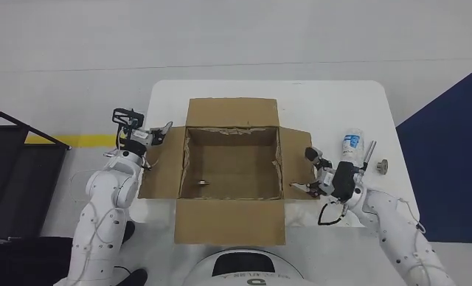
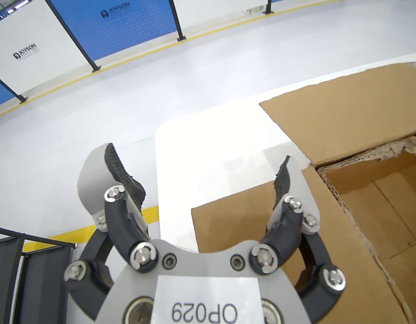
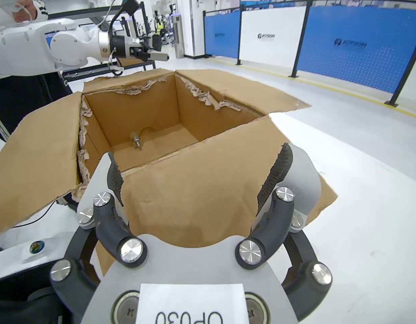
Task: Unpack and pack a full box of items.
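Note:
An open cardboard box (image 1: pixel 232 164) stands on the left part of the white table (image 1: pixel 324 102), all its flaps folded outward. Inside, a small metal part (image 1: pixel 203 183) lies on the box floor (image 3: pixel 136 138). My left gripper (image 1: pixel 144 124) is open and holds nothing; it hovers over the table's left edge and the box's left flap (image 2: pixel 245 224). My right gripper (image 1: pixel 301 170) is open too, above the right flap (image 3: pixel 194 187), facing into the box. The left gripper (image 3: pixel 150 53) appears beyond the box in the right wrist view.
A clear plastic bottle (image 1: pixel 352 144) lies on the table right of the box, with a small round metal piece (image 1: pixel 381 165) beside it near the table's right edge. A black rack (image 1: pixel 15 168) stands on the floor left of the table.

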